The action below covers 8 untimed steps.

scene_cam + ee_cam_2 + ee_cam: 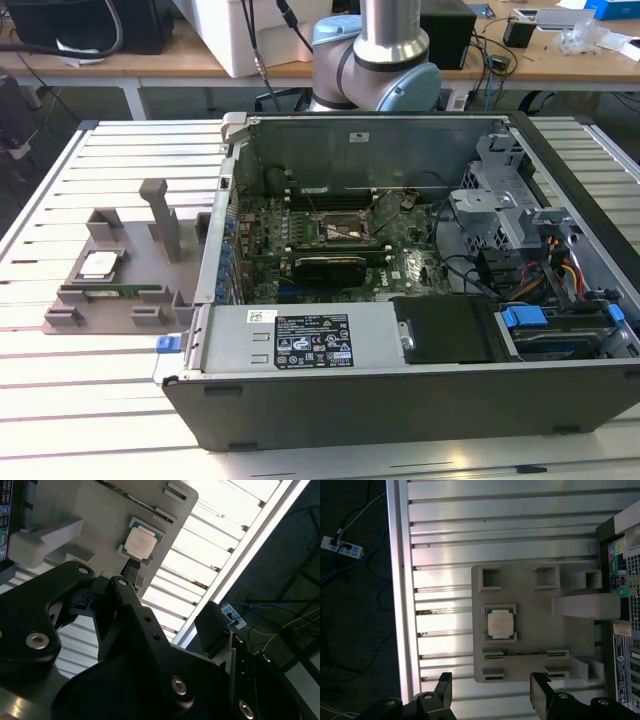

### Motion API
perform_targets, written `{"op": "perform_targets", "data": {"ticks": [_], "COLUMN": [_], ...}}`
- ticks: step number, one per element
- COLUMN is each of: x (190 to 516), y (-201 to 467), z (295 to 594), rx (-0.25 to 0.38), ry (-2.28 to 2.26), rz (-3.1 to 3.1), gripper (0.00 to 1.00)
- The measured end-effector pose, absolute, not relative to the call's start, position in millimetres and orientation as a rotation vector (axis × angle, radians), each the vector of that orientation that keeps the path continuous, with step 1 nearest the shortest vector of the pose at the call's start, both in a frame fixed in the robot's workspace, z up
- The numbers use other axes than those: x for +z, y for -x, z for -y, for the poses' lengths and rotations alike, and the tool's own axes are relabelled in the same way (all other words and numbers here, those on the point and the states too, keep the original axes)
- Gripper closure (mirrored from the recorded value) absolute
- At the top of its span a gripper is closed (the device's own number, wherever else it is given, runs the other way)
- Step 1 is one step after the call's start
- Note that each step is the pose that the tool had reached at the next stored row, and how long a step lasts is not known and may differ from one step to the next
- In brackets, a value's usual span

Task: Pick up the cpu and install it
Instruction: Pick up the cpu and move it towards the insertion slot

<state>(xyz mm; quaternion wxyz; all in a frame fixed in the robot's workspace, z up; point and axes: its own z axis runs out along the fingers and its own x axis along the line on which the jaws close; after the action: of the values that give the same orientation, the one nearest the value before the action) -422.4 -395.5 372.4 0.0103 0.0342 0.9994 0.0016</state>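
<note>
The cpu [100, 265] is a small square chip with a shiny silver top. It lies flat in a pocket of the grey fixture tray [80, 310], at the exterior view's left of the open computer case. In the first wrist view the cpu [500, 623] sits in the middle of the tray [530, 592]. My gripper [492, 692] hangs well above the tray, off to one side of the chip. It is open, its two black fingers [445, 687] wide apart with nothing between them. The second wrist view shows the cpu [141, 542] beyond the black finger links [135, 615].
The open case [400, 390] holds a motherboard with a black socket frame [340, 228] near its middle, among cables and drive bays. A narrow green memory stick [525, 654] lies in a tray slot beside the cpu. The slatted metal table [495, 535] ends at an edge [400, 605].
</note>
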Motion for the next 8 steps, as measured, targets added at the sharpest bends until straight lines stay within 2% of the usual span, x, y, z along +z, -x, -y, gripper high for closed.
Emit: {"op": "perform_targets", "data": {"ticks": [8], "x": [365.3], "y": [422.3], "z": [395.5], "rx": [0.005], "ry": [-0.107], "rz": [-3.119], "gripper": [0.28]}}
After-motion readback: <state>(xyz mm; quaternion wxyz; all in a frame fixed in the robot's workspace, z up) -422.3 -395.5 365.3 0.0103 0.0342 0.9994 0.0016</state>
